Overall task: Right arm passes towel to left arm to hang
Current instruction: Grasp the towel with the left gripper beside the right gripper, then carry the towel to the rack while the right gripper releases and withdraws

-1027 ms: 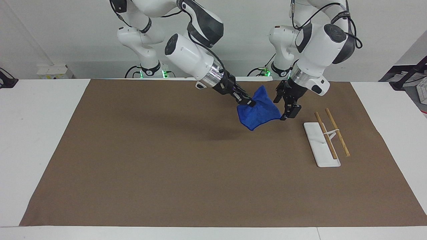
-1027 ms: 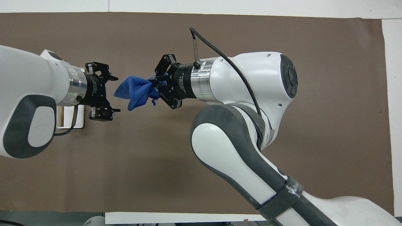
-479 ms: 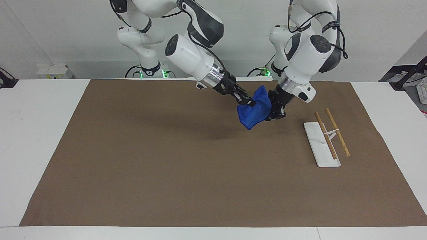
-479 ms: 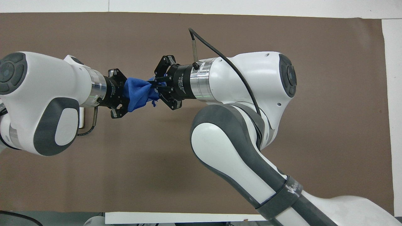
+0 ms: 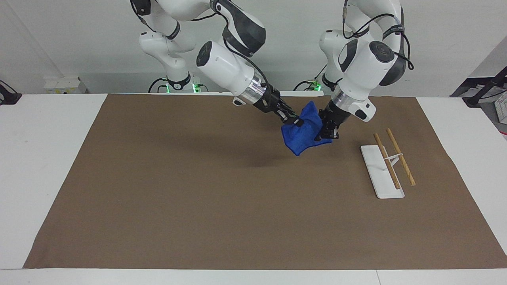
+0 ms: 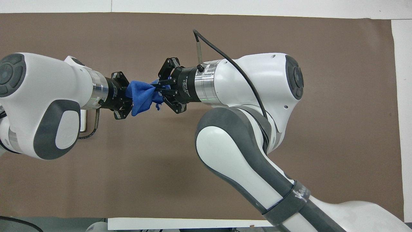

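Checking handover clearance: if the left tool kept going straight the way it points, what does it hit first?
The towel it is already shut on, then probably the brown mat below. Exact depth between them is unclear.

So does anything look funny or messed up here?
Nothing is broken or spilled. The blue towel is bunched up in the air because the right gripper and left gripper both pinch it. The wooden rack stands bare.
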You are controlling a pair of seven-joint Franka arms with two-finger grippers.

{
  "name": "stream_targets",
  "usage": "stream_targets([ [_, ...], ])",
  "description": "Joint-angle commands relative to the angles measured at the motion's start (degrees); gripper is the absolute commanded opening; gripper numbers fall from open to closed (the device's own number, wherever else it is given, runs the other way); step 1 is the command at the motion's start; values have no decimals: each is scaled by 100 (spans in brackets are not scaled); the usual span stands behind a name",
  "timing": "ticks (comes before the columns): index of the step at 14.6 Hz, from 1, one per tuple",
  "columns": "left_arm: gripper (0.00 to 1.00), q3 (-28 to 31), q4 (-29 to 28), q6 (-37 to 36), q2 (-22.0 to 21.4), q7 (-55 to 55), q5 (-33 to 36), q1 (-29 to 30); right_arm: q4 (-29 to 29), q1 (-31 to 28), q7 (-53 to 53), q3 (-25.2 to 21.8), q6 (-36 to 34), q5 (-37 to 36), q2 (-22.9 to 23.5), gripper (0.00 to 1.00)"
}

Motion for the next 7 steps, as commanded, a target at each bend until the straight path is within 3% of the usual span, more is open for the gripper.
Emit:
stream_targets([
  [1,0,46,-30,59,-35,-14,-102,-30,108,-51,-136,48,-98,14,58,0],
  [2,0,55,-30,59,-35,-5,-102,-21,91,-59,-189,40,-116,-4,40,8],
  [3,0,55,-30,59,-35,4,-94,-21,73,-77,-198,31,-168,-21,23,27],
  [5,0,55,-30,59,-35,12,-94,22,65,-68,-469,13,-282,-274,-4,100],
  [7,0,72,-30,67,-35,91,-85,31,-84,-121,-838,-31,-553,-679,-187,100],
])
